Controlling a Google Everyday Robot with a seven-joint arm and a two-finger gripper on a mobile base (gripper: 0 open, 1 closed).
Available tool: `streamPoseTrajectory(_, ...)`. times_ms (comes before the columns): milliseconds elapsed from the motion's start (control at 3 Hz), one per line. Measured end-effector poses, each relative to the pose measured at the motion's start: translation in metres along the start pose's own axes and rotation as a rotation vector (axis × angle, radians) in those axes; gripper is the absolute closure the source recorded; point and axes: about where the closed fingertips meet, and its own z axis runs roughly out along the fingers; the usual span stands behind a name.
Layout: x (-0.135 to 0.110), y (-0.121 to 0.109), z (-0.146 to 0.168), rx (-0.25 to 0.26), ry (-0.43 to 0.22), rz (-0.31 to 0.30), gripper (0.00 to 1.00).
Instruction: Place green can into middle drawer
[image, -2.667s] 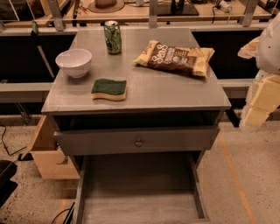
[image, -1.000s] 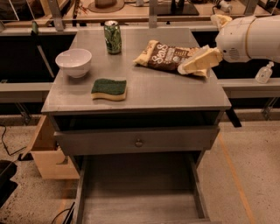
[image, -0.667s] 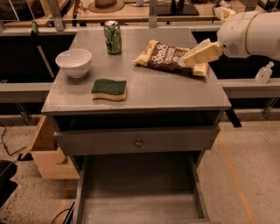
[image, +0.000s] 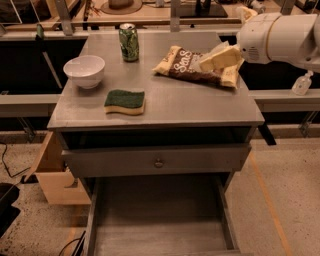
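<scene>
Grey bench (image: 200, 107) has green can (image: 129, 43) upright, top centre-left. Middle drawer (image: 160, 220) open at frame bottom. Tool (image: 220, 57) upper right over chip bag (image: 185, 67), grip open.

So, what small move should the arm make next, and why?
Probably sweep the tool left across the tabletop toward the green can. The tool hangs over the chip bag on the right side, well apart from the can, which stands upright and untouched at the back left. The middle drawer is already pulled out, so reaching the can seems the only step missing.
</scene>
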Motion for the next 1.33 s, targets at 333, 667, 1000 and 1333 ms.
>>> streamPoseTrajectory(333, -0.015, -0.007, 0.053, 0.002, -0.100, 0.060, 0.00)
streamPoseTrajectory(667, -0.030, -0.019, 0.114, 0.002, -0.176, 0.111, 0.00)
streamPoseTrajectory(1000, -0.048, -0.026, 0.171, -0.009, -0.204, 0.141, 0.00)
streamPoseTrajectory(1333, -0.055, -0.029, 0.215, -0.019, -0.188, 0.165, 0.00)
